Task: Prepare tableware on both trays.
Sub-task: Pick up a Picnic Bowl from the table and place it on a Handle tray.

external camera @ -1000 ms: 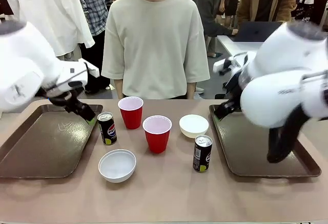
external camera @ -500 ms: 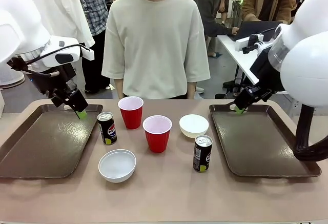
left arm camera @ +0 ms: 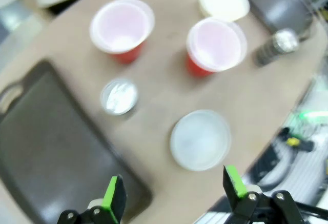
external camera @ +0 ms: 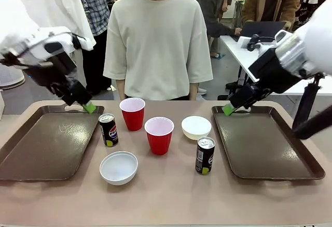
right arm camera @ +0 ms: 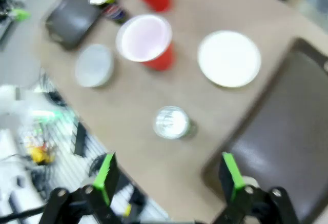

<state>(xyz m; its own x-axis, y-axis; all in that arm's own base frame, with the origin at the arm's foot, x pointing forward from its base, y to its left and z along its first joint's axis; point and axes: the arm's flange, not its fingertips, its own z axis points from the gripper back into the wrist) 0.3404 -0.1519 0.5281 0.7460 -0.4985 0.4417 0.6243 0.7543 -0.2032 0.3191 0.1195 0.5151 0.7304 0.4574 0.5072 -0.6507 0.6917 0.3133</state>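
Note:
Two red cups [external camera: 133, 114] [external camera: 158, 135] stand mid-table in front of the person. A white bowl [external camera: 119, 167] lies near the front and a second bowl [external camera: 196, 127] to the right. The Pepsi can [external camera: 108, 129] stands beside the left tray [external camera: 31, 154]. The other can [external camera: 205, 155] stands left of the right tray [external camera: 270, 154]. My left gripper [external camera: 88, 107] hangs open above the left tray's far right corner. Over the right tray's far left corner my right gripper [external camera: 229, 109] is open too. Both wrist views look down on the tableware between open green pads [left arm camera: 114, 196] [right arm camera: 106, 175].
The person stands at the table's far edge behind the cups. Other people and a white desk with a laptop [external camera: 262, 29] are farther back on the right. Bare tabletop [external camera: 166, 196] lies along the near edge.
Both arms have swung up and back from the camera. The left gripper has risen a little over its tray's corner. The tableware has not moved.

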